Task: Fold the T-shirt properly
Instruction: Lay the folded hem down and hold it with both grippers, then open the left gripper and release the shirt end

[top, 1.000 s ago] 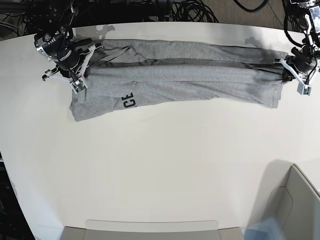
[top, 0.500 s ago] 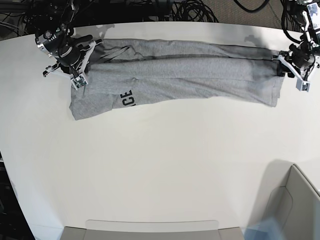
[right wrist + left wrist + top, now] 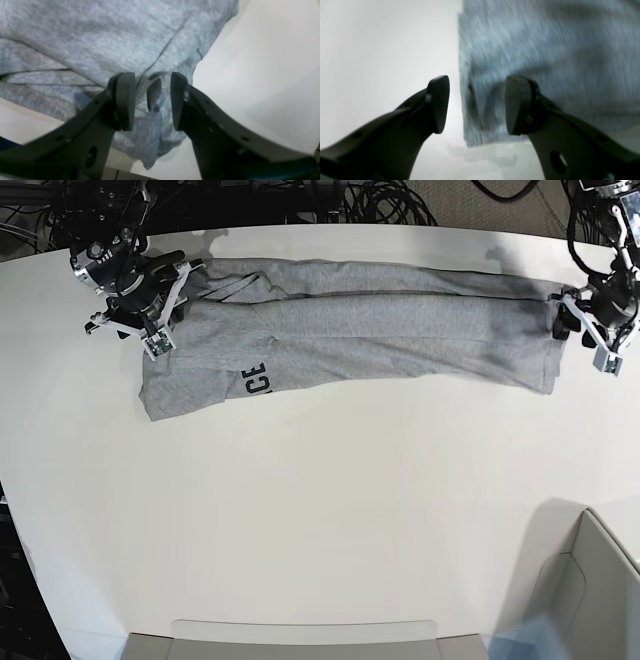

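Your T-shirt point(image 3: 350, 330) lies as a long folded band across the far side of the desk point(image 3: 330, 510), lettering showing near its right-arm end. The left gripper point(image 3: 475, 105) and the right gripper point(image 3: 152, 102) both have fingers apart, holding nothing. You look to be between folds; next, regrip both ends for the crosswise fold.
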Controlling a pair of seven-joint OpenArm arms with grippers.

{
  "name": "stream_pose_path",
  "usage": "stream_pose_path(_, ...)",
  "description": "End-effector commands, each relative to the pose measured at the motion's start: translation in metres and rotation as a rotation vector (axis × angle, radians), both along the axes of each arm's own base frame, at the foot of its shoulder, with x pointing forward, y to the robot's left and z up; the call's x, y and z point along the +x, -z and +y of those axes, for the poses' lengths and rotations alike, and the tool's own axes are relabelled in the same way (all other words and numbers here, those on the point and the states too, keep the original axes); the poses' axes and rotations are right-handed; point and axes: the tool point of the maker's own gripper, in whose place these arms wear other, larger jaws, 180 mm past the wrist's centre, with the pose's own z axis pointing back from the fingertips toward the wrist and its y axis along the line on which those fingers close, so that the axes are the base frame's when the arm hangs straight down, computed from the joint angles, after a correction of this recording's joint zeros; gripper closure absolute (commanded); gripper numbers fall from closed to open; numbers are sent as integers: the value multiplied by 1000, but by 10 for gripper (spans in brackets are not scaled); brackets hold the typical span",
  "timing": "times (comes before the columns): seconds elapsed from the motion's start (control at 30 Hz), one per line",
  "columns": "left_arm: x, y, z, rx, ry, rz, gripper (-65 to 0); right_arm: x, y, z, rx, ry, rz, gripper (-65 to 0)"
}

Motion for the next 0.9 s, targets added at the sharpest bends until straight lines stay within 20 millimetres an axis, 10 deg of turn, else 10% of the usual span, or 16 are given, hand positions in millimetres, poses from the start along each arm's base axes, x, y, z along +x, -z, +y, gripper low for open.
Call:
stream_pose_path(0.0,1,-4,17,54,-10,15,-355,7,-7,3,4,-21,-31,-235)
stream_pose_path(0.43,-12,39,54,197,-59,221,-354,5,6,1,15,-13,6,-235)
stream_pose_path(0.87,-9,-7,92,250,-201,166,-342,6,6,3,20,-13,3,-235)
